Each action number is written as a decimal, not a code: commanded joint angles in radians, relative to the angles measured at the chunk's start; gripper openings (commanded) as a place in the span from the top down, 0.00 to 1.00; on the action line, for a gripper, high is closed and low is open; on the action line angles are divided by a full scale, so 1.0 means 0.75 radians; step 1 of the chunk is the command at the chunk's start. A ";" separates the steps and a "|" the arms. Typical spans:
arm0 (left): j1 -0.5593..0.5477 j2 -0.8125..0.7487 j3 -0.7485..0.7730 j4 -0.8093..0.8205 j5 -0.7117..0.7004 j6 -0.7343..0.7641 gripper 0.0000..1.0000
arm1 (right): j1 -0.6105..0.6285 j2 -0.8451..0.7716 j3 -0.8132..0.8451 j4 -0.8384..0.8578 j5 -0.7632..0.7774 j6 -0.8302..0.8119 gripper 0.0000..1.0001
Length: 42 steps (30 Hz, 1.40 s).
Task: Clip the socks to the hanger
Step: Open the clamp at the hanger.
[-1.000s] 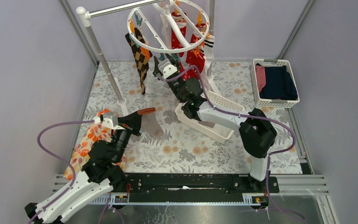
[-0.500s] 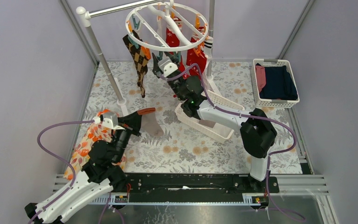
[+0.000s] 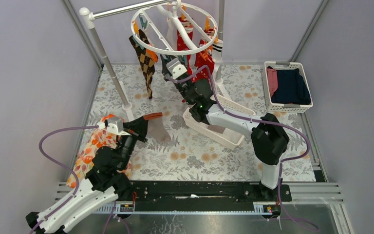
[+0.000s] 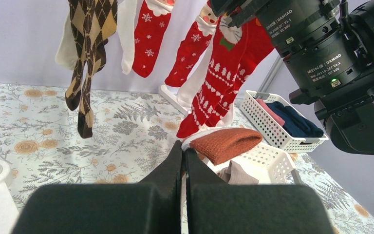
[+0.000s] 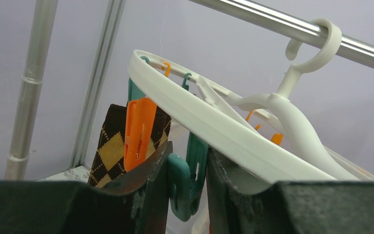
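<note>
You've got the right gripper on a teal clip!
Its fingers pinch that clip under the hanger ring, beside the hung argyle sock; your left gripper, fully closed, grips the rust-cuffed sock well above the table.

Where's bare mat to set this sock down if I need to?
Open mat lies between the taupe sock in the left gripper, the tilted basket and the front rail; also back-left, beside the pole base. Crowded under the hanger, where the right gripper pinches a teal clip.
</note>
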 commanded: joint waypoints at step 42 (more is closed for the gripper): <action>0.014 0.140 0.051 0.101 0.095 -0.008 1.00 | -0.188 -0.115 0.077 -0.158 -0.408 0.537 0.44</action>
